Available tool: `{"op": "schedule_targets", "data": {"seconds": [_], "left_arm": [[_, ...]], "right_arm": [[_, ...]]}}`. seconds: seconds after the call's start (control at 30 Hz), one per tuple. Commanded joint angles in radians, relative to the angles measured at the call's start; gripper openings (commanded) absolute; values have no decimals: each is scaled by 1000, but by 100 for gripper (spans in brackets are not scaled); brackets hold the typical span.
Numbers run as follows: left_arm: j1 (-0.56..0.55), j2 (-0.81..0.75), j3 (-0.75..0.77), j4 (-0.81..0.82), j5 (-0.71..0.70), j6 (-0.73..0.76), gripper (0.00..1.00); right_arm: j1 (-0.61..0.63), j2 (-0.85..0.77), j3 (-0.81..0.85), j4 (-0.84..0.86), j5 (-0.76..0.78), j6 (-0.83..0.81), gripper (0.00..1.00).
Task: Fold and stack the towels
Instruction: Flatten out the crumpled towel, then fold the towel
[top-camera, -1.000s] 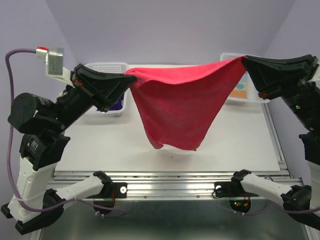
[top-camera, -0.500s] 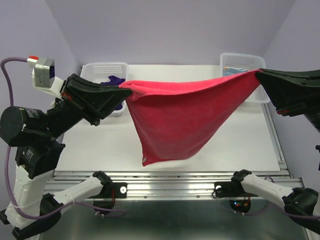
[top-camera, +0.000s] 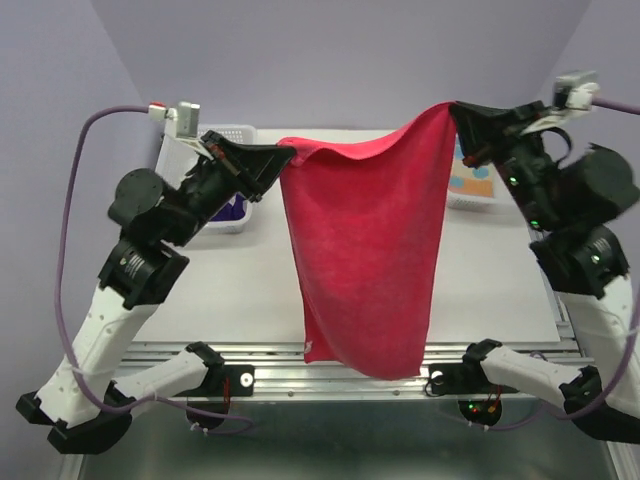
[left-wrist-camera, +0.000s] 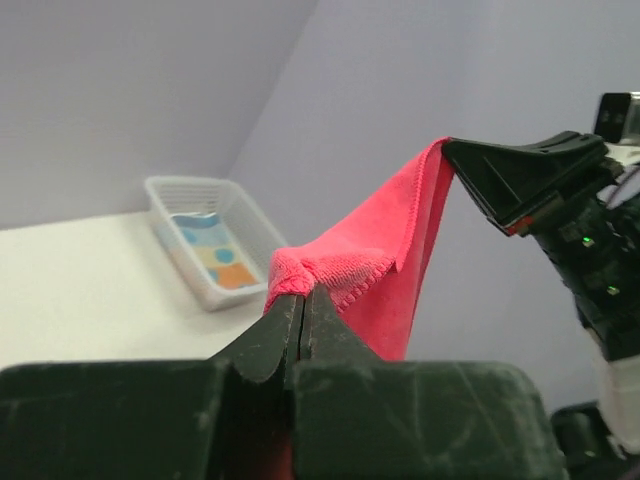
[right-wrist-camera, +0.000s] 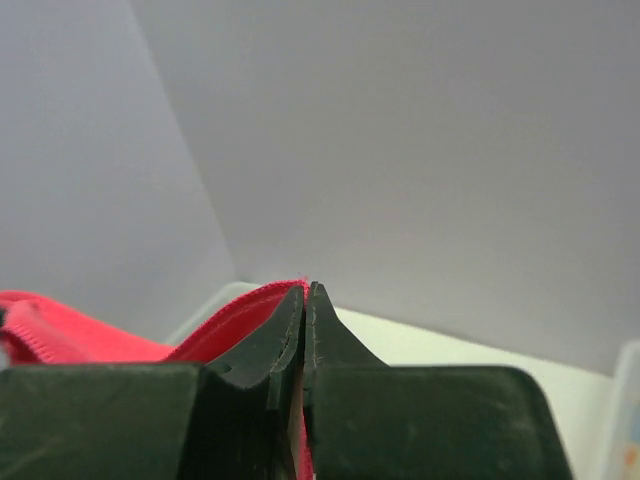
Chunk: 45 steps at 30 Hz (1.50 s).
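The pink towel (top-camera: 365, 250) hangs down in the air above the table (top-camera: 200, 290). The left gripper (top-camera: 288, 153) and the right gripper (top-camera: 456, 108) each clench one top corner.

surface: white table (top-camera: 220, 285) | on it: two white mesh baskets, far-left (top-camera: 230, 130), far-right (top-camera: 478, 200)

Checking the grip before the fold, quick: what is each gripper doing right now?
The left gripper is shut on one top corner of the pink towel.
The right gripper is shut on the other top corner of it.
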Motion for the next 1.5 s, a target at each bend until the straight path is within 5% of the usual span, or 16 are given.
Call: {"op": "schedule_targets", "data": {"seconds": [0.0,0.17,0.3,0.6,0.87,1.17,1.47], "left_arm": [[96,119,-66,108,-41,23,0],[316,347,-93,238,156,-38,0],[403,547,-34,315,261,-57,0],[473,1042,346,318,396,-54,0],[486,1293,604,248,384,-46,0],[492,1351,648,194,393,-28,0],[490,1152,323,255,412,-24,0]], "right_arm": [[2,83,-161,197,302,-119,1],[-48,255,-198,355,375,-193,1],[-174,414,-180,409,172,-113,1],[-298,764,-60,564,31,-82,1],[-367,1007,49,613,-77,-30,1],[-377,1027,15,623,-147,-32,1],[-377,851,-248,662,-289,11,1]]}}
